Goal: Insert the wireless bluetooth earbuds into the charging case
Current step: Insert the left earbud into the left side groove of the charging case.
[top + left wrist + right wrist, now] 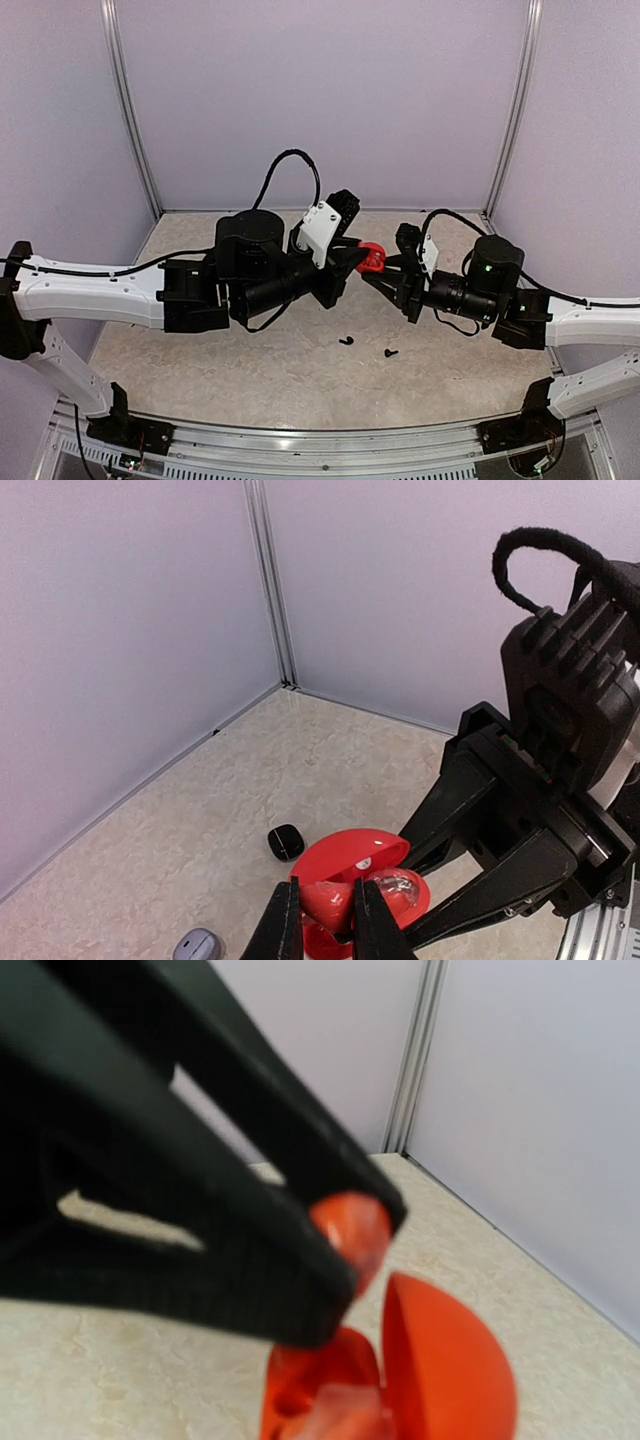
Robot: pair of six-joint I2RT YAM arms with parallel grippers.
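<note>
My right gripper is shut on the red charging case and holds it above the table. The case's lid stands open. The right gripper's black fingers reach the case from the right. Something glossy sits in the case's base. My left gripper is shut on a red earbud just over the open base. In the right wrist view the same earbud shows at the tip of the left fingers, above the case. Two black earbuds lie on the table below.
A small black case and a grey case rest on the beige table under the grippers. Pale walls close in the back and both sides. The two arms meet nose to nose over the table's middle.
</note>
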